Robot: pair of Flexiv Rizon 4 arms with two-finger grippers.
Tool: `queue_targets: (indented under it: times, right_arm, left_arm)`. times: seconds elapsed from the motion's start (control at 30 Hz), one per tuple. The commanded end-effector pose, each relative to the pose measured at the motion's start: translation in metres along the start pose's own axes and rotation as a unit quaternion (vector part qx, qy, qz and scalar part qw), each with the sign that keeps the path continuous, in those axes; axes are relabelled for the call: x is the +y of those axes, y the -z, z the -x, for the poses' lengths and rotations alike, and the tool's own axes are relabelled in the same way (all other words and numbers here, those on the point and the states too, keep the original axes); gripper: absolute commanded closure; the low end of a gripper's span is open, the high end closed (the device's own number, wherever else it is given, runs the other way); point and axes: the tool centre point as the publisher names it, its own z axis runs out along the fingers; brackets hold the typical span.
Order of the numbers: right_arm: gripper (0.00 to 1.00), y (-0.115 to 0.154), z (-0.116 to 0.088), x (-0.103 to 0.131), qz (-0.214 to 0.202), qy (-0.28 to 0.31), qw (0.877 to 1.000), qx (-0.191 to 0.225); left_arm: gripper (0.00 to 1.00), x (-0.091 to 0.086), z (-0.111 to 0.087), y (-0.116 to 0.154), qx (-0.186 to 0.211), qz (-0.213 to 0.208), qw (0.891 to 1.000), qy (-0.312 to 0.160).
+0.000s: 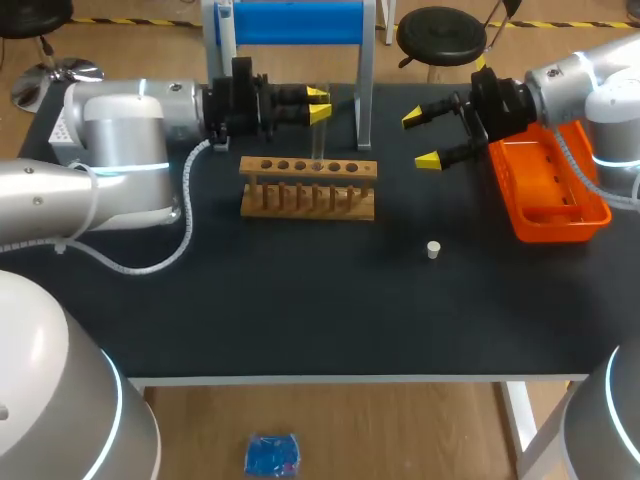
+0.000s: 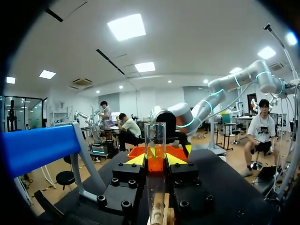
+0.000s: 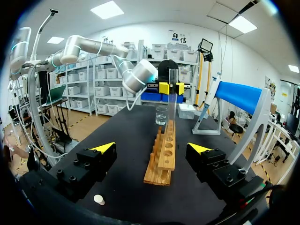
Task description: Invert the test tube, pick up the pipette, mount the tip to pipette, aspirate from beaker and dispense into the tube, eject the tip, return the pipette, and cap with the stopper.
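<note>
**Gripping tube at the rack – invert step, near its end**

Left gripper (image 1: 319,104) pinches the test tube (image 1: 320,140) near its top, both yellow tips on the glass. Tube is upright w/ lower end at the holes of the wooden rack (image 1: 308,187); can't tell if it's seated or just clear. The high grip is prob. so the fingers stay off the rack & the tube can be lowered in. Tube looks empty.

Right gripper (image 1: 425,138) hangs spread wide, nothing in it, facing the rack from the orange tray (image 1: 560,230) side. It's likely parked out of the way. Tray contents: unclear.

Beaker (image 3: 161,115) sits past the rack's far end, near the left gripper, & seems part-filled w/ clear liquid. Stopper (image 1: 433,250) lies alone on the table (image 1: 300,320), apart from the rack, prob. kept for the last step.
</note>
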Motion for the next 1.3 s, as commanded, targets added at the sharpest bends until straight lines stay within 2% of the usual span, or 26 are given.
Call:
queue_targets:
  times: [0.03,0.7,1.3]
  right_arm:
    - [0.0,0.0,0.001,-0.001,0.0,0.0,1.0,0.001]
    - [0.0,0.0,0.001,-0.001,0.0,0.0,1.0,0.001]
    - [0.0,0.0,0.001,-0.001,0.0,0.0,1.0,0.001]
  left_arm:
    - [1.0,-0.002,0.003,0.002,0.011,0.023,1.0,0.006]
    - [1.0,0.011,0.003,0.006,0.044,0.131,0.99,0.039]
    - [1.0,0.025,0.0,0.003,0.033,0.12,0.991,0.045]
